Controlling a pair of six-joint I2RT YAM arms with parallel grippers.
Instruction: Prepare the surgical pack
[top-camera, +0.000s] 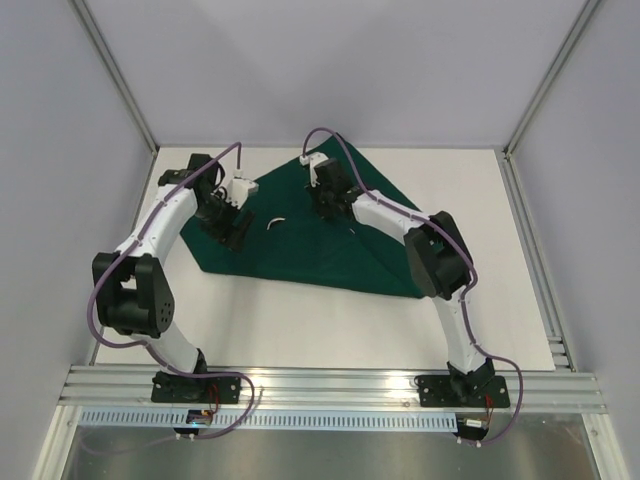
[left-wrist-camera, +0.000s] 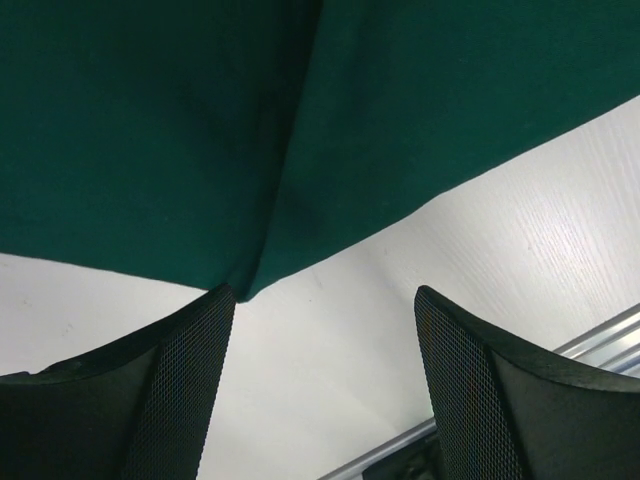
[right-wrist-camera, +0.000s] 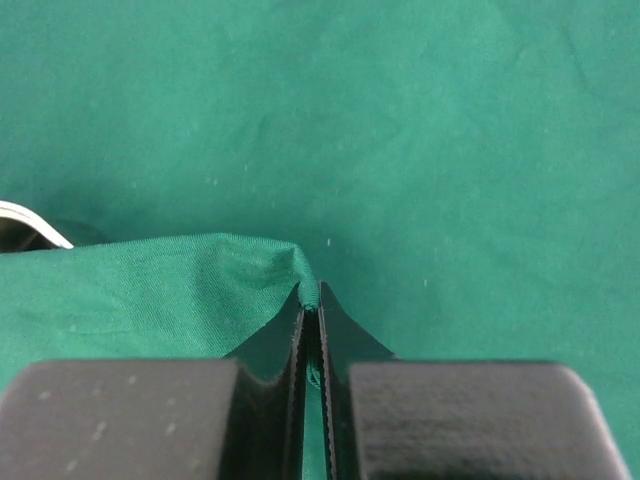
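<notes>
Across the far middle of the white desk (top-camera: 330, 320): large dark green cloth (top-camera: 320, 255), spread mostly flat, one part folded over on itself, near edge well short of the arm bases. Judged soft, light and limp, with no stiffness to push against; likely to drape, drag and crease rather than slide as one sheet. Best taken at a corner or hem, pinched through a small ridge, then lifted clear before carrying across. Over the cloth's left corner: left fingers (top-camera: 232, 232), spread wide, holding nothing, one tip just at the hem in the wrist view. Farther right, near the cloth's far middle: right fingers (right-wrist-camera: 300, 330), pressed together on a small peak of green fabric, fold trailing off to one side. Between the two, partly covered by the folded cloth: pale curved rim of a larger thing, dark inside, perhaps a dish; worth minding, since liable to slip off if tugged from underneath.
</notes>
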